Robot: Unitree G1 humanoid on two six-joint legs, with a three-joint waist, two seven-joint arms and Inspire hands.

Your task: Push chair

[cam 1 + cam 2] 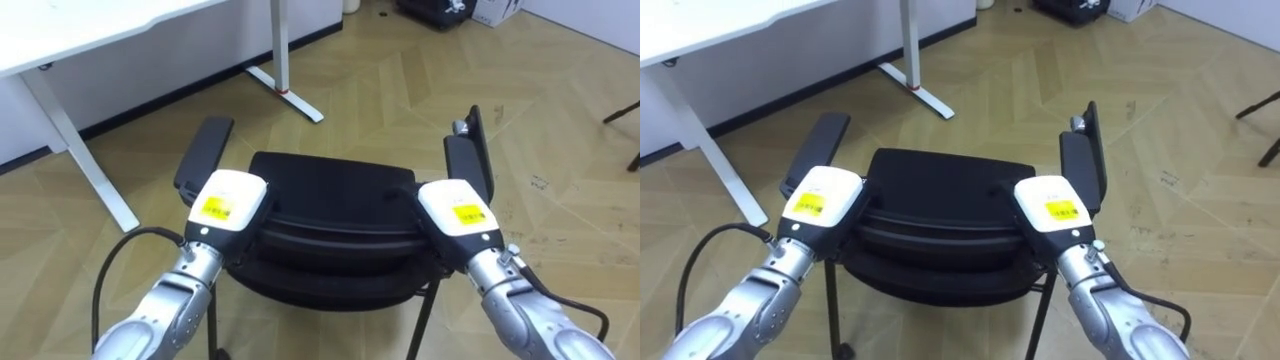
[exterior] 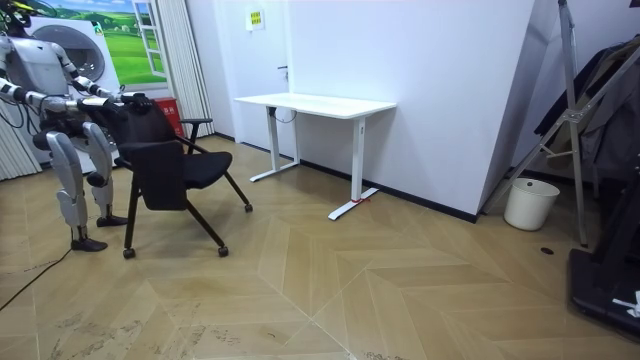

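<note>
A black chair (image 1: 335, 185) with two padded armrests stands right before me on the wood floor. Its backrest top (image 1: 330, 240) lies nearest to me, the seat beyond it. My left hand (image 1: 228, 200) rests against the backrest's left end and my right hand (image 1: 455, 208) against its right end. In both eye views only the white backs of the hands show. In the room view I stand upright behind the chair (image 2: 178, 170) at the room view's left, both arms stretched forward to its back.
A white desk (image 1: 90, 35) on a T-shaped foot (image 1: 290, 95) stands ahead to the left by the wall (image 2: 315, 103). A dark case (image 1: 440, 10) lies far ahead. A white bin (image 2: 530, 203) and a rack (image 2: 585, 120) stand at the room view's right. Open floor stretches ahead.
</note>
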